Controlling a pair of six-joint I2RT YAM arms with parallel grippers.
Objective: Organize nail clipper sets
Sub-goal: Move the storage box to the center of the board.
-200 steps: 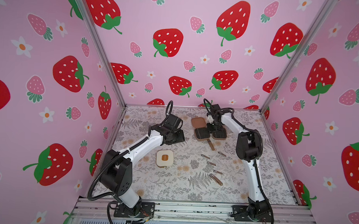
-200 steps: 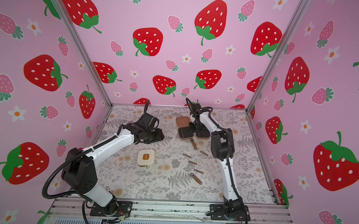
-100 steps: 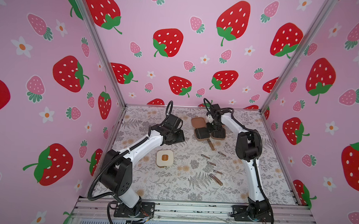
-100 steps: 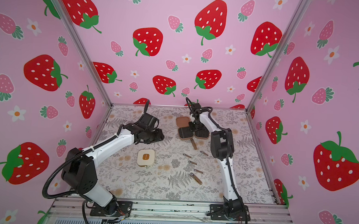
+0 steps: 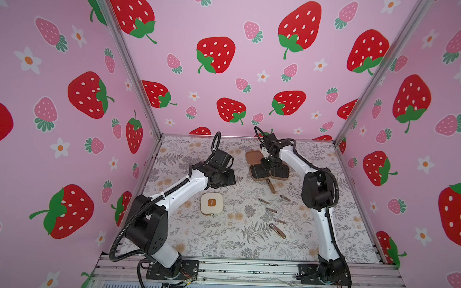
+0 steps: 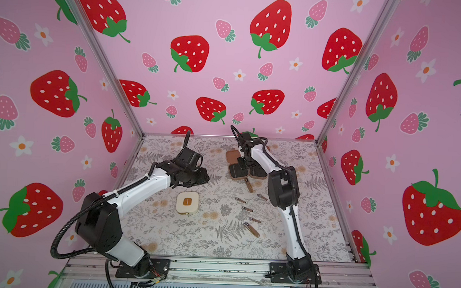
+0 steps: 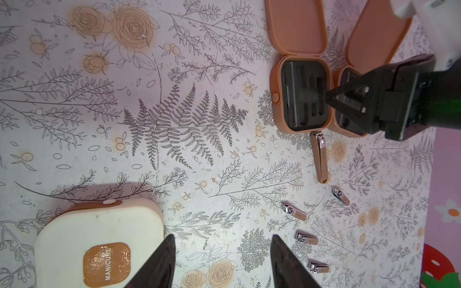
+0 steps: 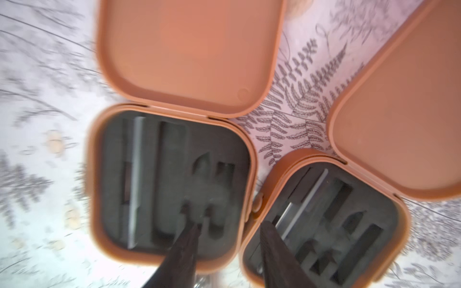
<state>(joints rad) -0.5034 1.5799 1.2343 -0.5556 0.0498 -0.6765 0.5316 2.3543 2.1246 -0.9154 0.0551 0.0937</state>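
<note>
Two brown rounded-square cases (image 8: 174, 109) lie lids-back under your parted, empty right hand (image 8: 228, 224), slots (image 8: 172, 159) exposed for loading; your left hand (image 7: 222, 237) hovers open.

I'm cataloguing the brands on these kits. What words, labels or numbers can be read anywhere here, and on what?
"MANICURE": on the brown badge on the lid of the closed cream case.
The same badge in both top views: too small to read.
Large clipper, small clippers, open brown cases: no readable marking.
</note>
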